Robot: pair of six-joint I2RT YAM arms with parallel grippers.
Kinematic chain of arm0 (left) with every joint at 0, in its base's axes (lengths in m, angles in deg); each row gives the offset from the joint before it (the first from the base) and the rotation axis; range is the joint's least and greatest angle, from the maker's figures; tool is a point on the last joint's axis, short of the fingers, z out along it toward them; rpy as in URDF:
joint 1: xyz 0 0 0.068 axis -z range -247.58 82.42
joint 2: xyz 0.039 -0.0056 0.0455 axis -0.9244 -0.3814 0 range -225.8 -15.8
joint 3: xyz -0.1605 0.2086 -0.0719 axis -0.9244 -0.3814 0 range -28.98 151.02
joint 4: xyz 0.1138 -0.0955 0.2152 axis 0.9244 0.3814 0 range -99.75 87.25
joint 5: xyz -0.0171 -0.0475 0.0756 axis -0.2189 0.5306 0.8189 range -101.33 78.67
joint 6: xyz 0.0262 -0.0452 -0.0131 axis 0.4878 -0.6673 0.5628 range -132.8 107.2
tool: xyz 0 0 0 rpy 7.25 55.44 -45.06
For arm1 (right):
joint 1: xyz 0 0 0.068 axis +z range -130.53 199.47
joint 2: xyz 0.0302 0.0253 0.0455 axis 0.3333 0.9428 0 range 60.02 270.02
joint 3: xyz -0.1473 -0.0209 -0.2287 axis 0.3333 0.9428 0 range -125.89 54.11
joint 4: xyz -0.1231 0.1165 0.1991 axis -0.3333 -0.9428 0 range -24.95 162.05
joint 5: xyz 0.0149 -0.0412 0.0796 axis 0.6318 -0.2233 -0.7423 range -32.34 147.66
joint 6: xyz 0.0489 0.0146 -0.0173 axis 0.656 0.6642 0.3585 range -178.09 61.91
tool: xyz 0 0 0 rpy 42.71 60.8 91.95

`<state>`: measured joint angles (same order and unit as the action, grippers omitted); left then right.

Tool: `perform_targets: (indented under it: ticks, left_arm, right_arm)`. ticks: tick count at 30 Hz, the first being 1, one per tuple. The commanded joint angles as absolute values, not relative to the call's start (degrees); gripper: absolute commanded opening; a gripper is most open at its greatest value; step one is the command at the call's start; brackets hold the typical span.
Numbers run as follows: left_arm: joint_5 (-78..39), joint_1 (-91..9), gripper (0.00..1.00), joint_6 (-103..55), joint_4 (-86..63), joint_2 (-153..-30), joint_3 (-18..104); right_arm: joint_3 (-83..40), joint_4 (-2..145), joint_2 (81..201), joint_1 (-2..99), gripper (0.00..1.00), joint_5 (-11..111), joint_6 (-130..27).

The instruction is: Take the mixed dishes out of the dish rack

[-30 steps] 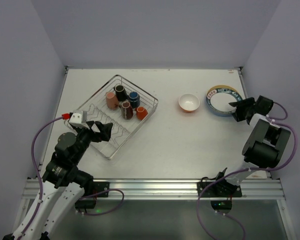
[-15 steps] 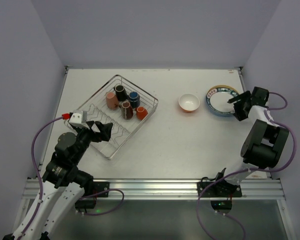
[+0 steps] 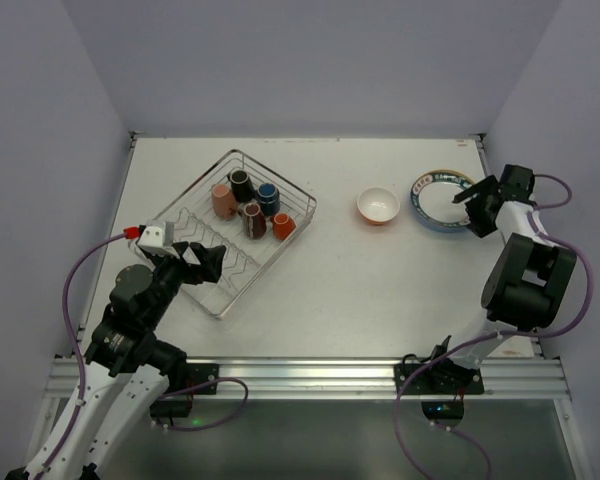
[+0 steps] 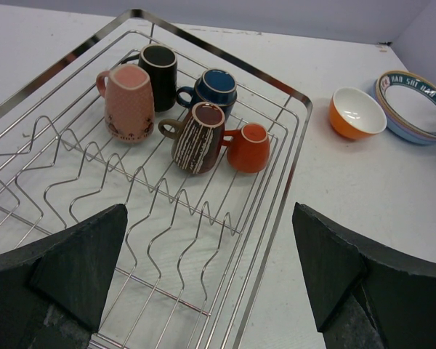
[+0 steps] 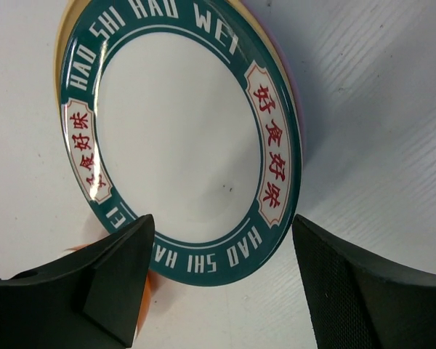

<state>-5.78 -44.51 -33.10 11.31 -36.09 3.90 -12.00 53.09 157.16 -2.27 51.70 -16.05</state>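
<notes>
Overhead: dish rack [image 3: 225, 275] left of centre, set at a slant on the table [image 3: 360, 280]. Bunched in its upper part, five mugs: pink mug [image 3: 222, 200], black mug [image 3: 240, 183], blue mug [image 3: 268, 194], brown mug [image 3: 254, 219], orange mug [image 3: 283, 225]. Right of centre, orange bowl [image 3: 378, 206], white inside, standing alone. Further right, stack of plates [image 3: 440, 202]. Left gripper [image 3: 202, 258] over the rack's lower left edge, spread wide, holding nothing. Right gripper [image 3: 468, 212] at the stack's right rim, parted.

Left wrist: wide-set fingers [image 4: 80, 269] in both lower corners, only wavy dividers between. Mugs upper middle, the brown one tilted against the orange. Bowl and plates upper right, outside the rack.

Right wrist: patterned plate [image 5: 174, 138] topmost, green lettered rim, white middle, yellow and lavender edges showing beneath. Fingers [image 5: 116, 280] apart in the lower corners, gripping nothing.
</notes>
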Motion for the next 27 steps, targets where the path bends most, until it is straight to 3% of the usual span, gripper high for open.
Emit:
perform_targets:
  ticks: [1, 12, 15, 16, 17, 22, 27]
  left_arm:
    - [-5.61, -44.2, 1.0, -31.7, 10.02, -36.27, 3.28]
    - [-5.53, -44.11, 1.0, -31.7, 10.2, -36.71, 3.28]
    - [-4.74, -44.11, 1.0, -32.14, 10.38, -36.8, 3.36]
    - [-4.21, -44.11, 1.0, -32.31, 10.46, -37.15, 3.36]
    - [-3.6, -44.2, 1.0, -32.66, 10.55, -37.41, 3.62]
    - [0.71, -44.11, 1.0, -34.77, 11.96, -40.66, 4.94]
    - [8.07, -44.2, 1.0, -43.17, 14.41, -42.78, 10.71]
  right_arm:
    - [-16.12, 52.1, 158.63, -1.98, 0.79, 53.18, -18.01]
    - [-19.63, 50.61, 160.92, -1.8, 0.8, 53.96, -18.98]
    - [-19.9, 48.5, 160.31, -1.71, 0.86, 57.03, -19.07]
    - [-19.81, 47.8, 159.87, -1.63, 0.94, 57.65, -19.07]
    - [-19.55, 46.57, 159.17, -1.54, 0.99, 59.57, -18.81]
    - [-19.81, 42.79, 154.07, -1.27, 0.99, 66.43, -16.79]
    - [-16.14, 44.36, 144.6, 0.82, 0.99, 64.34, -16.78]
